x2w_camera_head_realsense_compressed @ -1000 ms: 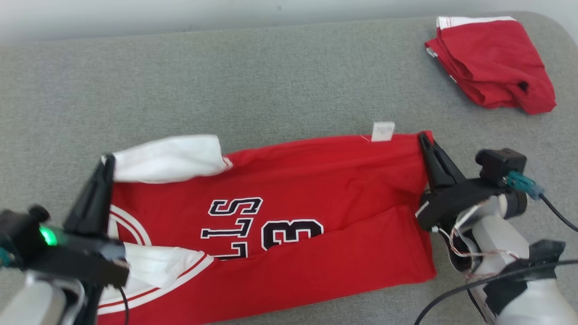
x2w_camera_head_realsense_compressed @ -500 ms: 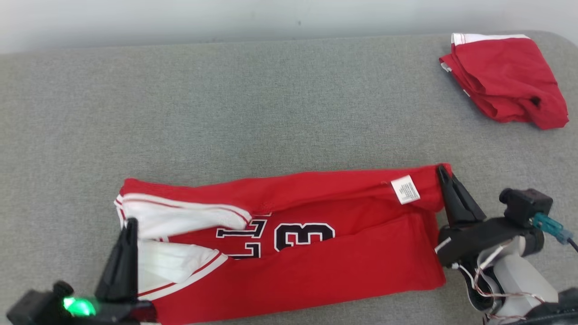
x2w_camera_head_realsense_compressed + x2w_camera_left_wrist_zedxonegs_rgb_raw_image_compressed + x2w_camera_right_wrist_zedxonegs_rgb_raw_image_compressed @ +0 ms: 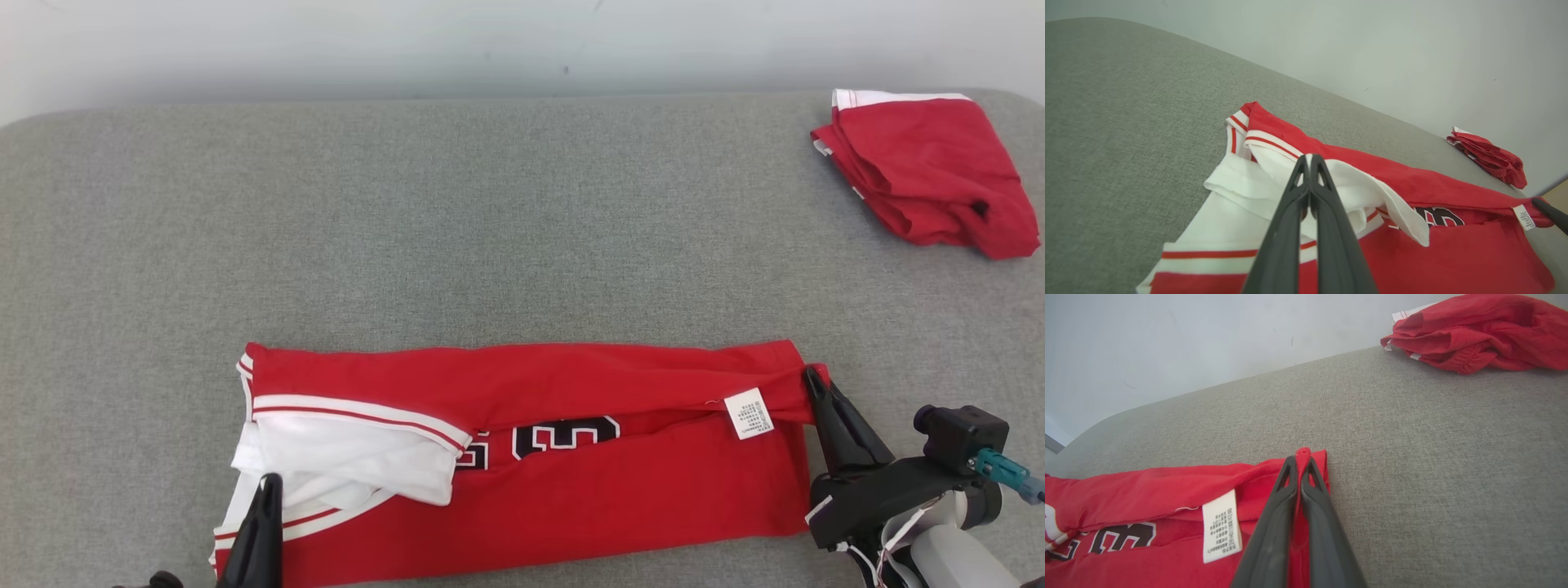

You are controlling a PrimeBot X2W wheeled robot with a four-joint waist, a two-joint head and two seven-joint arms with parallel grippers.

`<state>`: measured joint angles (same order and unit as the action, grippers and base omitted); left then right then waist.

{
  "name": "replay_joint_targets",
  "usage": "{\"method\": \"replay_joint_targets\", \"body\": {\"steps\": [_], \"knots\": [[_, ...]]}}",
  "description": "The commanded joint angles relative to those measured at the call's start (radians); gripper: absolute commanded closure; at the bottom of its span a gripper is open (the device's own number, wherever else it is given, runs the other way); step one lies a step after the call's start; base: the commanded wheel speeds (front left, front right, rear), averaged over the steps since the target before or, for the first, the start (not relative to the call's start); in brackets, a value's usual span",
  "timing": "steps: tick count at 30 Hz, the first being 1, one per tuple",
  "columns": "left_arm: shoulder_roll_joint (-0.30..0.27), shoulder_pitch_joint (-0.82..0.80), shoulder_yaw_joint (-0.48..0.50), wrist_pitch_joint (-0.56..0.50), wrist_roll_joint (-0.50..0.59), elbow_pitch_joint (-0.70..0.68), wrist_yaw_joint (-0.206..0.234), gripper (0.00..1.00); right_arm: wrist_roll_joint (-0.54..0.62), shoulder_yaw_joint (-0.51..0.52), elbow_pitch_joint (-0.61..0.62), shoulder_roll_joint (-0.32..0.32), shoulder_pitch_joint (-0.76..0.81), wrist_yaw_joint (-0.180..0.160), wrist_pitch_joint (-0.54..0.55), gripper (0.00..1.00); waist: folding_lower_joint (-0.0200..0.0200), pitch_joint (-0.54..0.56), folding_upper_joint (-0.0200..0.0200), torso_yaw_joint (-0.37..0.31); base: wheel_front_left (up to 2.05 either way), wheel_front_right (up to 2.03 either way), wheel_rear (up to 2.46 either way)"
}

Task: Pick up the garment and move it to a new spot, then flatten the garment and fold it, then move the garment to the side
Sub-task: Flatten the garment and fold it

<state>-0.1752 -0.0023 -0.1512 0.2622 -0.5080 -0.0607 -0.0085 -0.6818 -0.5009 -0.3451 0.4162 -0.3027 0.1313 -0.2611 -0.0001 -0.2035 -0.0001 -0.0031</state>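
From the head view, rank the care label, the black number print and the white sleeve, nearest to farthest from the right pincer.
1. Care label: just left of the right pincer, at the right end of the jersey.
2. Black number print: mid-jersey, between the folds.
3. White sleeve: far left end, by the left pincer.

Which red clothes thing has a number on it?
The long jersey pinched by the right gripper; the bunched red garment in the far corner shows none.
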Motion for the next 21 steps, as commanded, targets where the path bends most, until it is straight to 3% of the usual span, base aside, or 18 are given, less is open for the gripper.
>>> {"method": "replay_joint_targets", "body": {"steps": [1, 2, 3, 4, 5, 6, 13, 21], "knots": [[0.004, 0.013, 0.007, 0.004, 0.008, 0.011, -0.006, 1.00, -0.005, -0.001, -0.005, 0.009, 0.004, -0.001, -0.003, 0.61, 0.0001, 0.004, 0.0001, -0.002, 0.00, 0.00, 0.00], [0.008, 0.018, 0.009, 0.004, 0.019, 0.025, -0.007, 1.00, -0.008, -0.002, -0.007, 0.006, 0.003, -0.001, -0.003, 0.12, 0.0001, 0.006, 0.0001, -0.002, 0.00, 0.00, 0.00], [0.014, 0.020, 0.011, 0.004, 0.026, 0.039, -0.013, 1.00, -0.015, 0.002, -0.010, 0.004, 0.007, -0.001, -0.004, 0.00, 0.0001, 0.012, 0.0001, 0.000, 0.00, 0.00, 0.00], [0.022, 0.023, 0.018, 0.004, 0.031, 0.050, -0.014, 1.00, -0.018, 0.002, -0.009, 0.003, 0.008, -0.001, -0.004, 0.00, 0.0001, 0.014, 0.0001, -0.002, 0.00, 0.00, 0.00], [0.026, 0.025, 0.022, 0.004, 0.038, 0.058, -0.015, 0.68, -0.017, 0.004, -0.007, 0.004, 0.008, -0.001, -0.004, 0.00, 0.0001, 0.017, 0.0001, -0.002, 0.00, 0.00, 0.00], [0.035, 0.022, 0.032, 0.004, 0.041, 0.058, -0.021, 0.00, -0.022, 0.011, 0.003, 0.002, 0.009, -0.001, -0.004, 0.00, 0.0001, 0.021, 0.0001, -0.002, 0.00, 0.00, 0.00], [0.072, 0.031, 0.072, 0.004, 0.080, 0.050, -0.042, 0.00, -0.028, 0.046, 0.054, 0.010, 0.041, -0.001, -0.004, 0.00, 0.0001, 0.039, 0.0001, 0.008, 0.00, 0.00, 0.00], [0.095, 0.039, 0.123, 0.004, 0.167, 0.032, -0.042, 0.00, 0.000, 0.047, -0.041, -0.008, 0.030, -0.001, 0.016, 0.00, 0.0001, 0.056, 0.0001, 0.021, 0.00, 0.00, 0.00]]}}
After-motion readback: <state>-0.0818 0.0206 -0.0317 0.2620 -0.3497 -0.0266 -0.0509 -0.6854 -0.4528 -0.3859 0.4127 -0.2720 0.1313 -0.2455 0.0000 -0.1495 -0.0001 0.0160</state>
